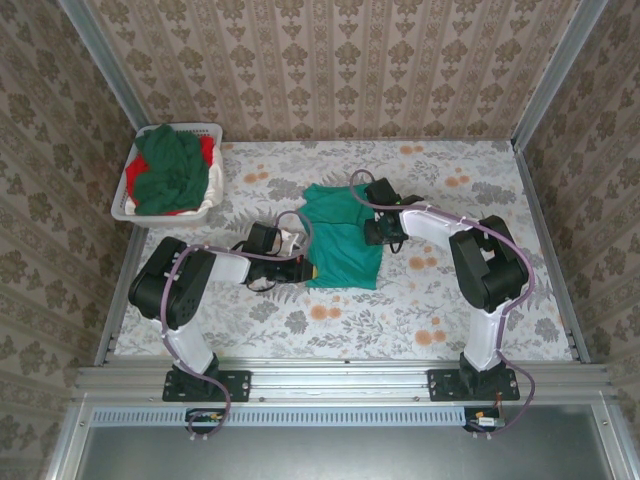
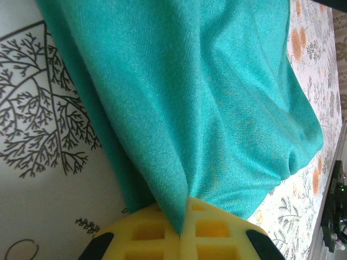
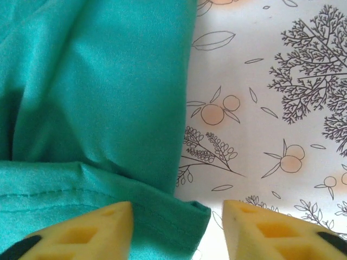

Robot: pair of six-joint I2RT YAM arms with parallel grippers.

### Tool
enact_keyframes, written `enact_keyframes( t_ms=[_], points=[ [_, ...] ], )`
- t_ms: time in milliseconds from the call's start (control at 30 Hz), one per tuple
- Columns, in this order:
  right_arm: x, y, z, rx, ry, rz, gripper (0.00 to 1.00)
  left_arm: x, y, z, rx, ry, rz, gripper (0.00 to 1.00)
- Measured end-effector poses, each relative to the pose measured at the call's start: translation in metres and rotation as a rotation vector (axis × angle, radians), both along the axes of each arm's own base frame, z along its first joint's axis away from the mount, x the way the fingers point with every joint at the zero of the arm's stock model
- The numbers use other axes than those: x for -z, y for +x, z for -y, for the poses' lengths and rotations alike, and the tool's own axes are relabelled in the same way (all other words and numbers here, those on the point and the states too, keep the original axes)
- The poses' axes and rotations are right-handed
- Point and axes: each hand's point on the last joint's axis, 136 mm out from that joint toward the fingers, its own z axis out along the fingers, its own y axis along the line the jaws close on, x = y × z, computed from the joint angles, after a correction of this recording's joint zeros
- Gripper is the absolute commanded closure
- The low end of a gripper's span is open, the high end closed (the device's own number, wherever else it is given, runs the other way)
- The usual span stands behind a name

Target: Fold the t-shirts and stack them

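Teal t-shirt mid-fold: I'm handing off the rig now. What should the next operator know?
Left gripper: shut on an edge of the teal t-shirt.
Right gripper: open, low over the shirt's hem corner, holding nothing.
Dark green t-shirt and red t-shirt: bunched in the white basket, unfolded.
Done: teal shirt looks partly folded, mid-table.
Left: finish that fold, then fold and stack the basket shirts.

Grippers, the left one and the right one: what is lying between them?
The teal t-shirt lies between the left gripper, which pinches its edge, and the right gripper, at its other side. The top view shows this.
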Motion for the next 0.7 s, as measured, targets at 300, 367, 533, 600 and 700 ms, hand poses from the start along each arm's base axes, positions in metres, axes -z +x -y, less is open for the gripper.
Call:
enact_keyframes(
  t_ms=[300,367,533,600,700],
  points=[
    [0.005,-0.003,0.001,0.028,0.007,-0.021,0.80,0.000,0.000,0.000,0.001,-0.002,-0.003,1.00],
    [0.005,-0.003,0.001,0.029,0.010,-0.024,0.90,0.000,0.000,0.000,0.001,-0.001,-0.005,1.00],
    [-0.002,-0.003,-0.002,0.018,0.022,-0.010,1.00,0.000,0.000,0.000,0.006,0.007,-0.010,1.00],
    [-0.015,-0.002,-0.005,0.009,0.036,0.017,1.00,0.000,0.000,0.000,0.009,0.010,-0.012,1.00],
    [-0.035,-0.001,-0.010,-0.009,0.055,0.063,1.00,0.000,0.000,0.000,0.013,0.013,-0.012,1.00]
  ],
)
